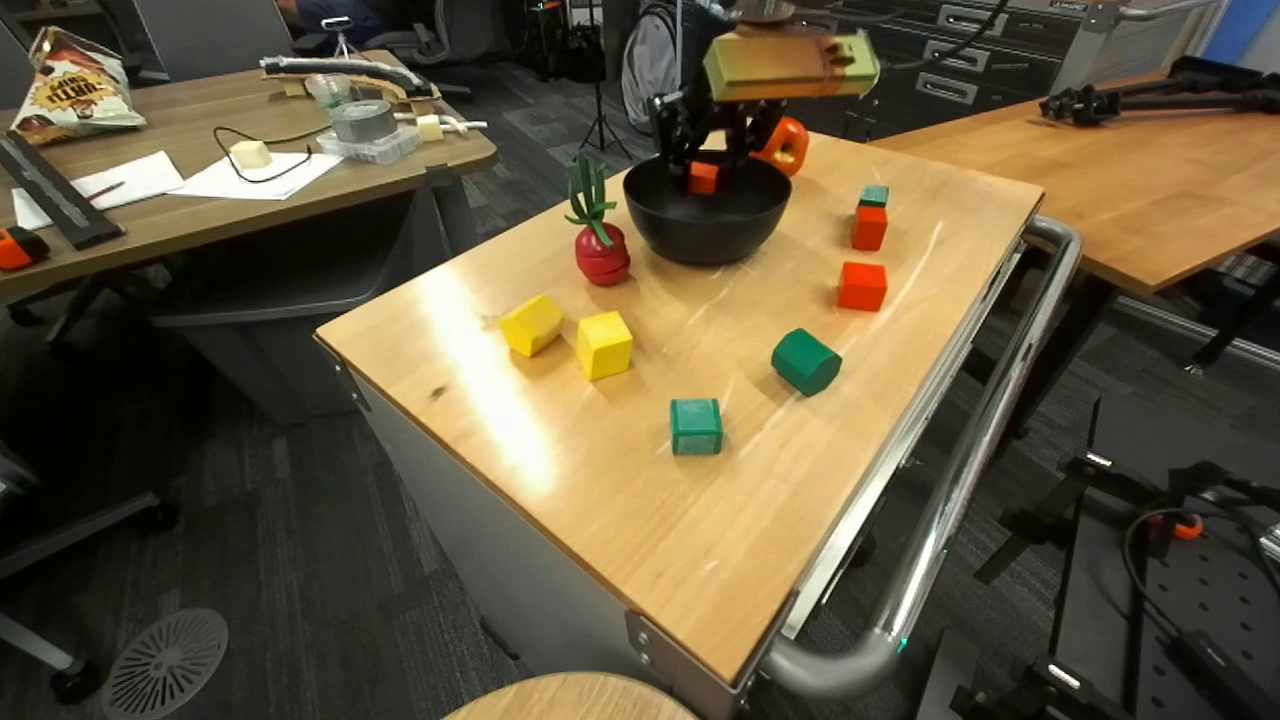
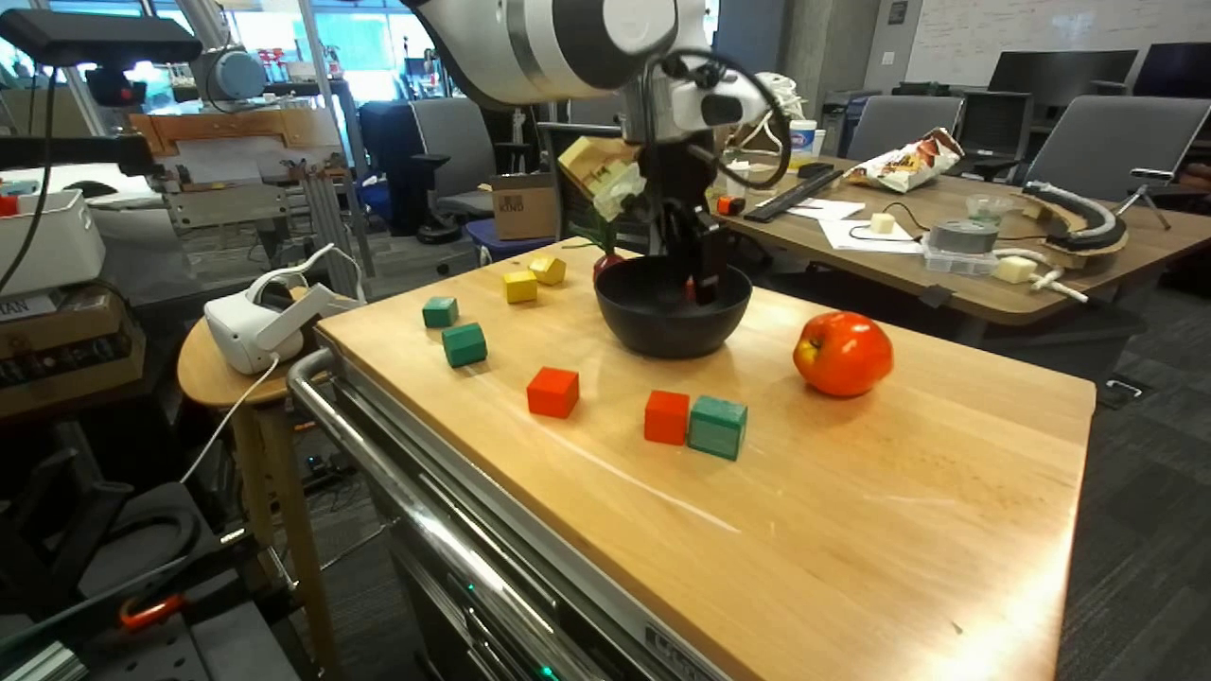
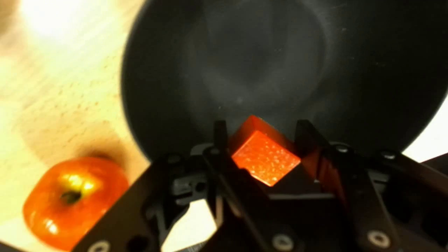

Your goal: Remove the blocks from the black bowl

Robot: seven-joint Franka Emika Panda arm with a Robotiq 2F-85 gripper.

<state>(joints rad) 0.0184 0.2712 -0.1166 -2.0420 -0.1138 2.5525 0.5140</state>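
Pincer (image 3: 262, 134) grips red block (image 3: 266, 159) inside rim of roomy black bowl (image 1: 703, 236).

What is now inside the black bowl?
A red block, held by the gripper. Whatever lies beneath them in the black bowl is covered and cannot be seen.

Apparently eight blocks (image 1: 604, 345), one bowl (image 1: 707, 228)

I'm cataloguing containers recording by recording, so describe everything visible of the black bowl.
The black bowl is round and plain, smooth-sided, curving in toward its base, with a faint sheen inside; its material is uncertain. It stands upright on the wooden tabletop, between a red radish-like toy and an orange-red apple. The gripper, shut on a red block, is inside it; whether either touches it is unclear.
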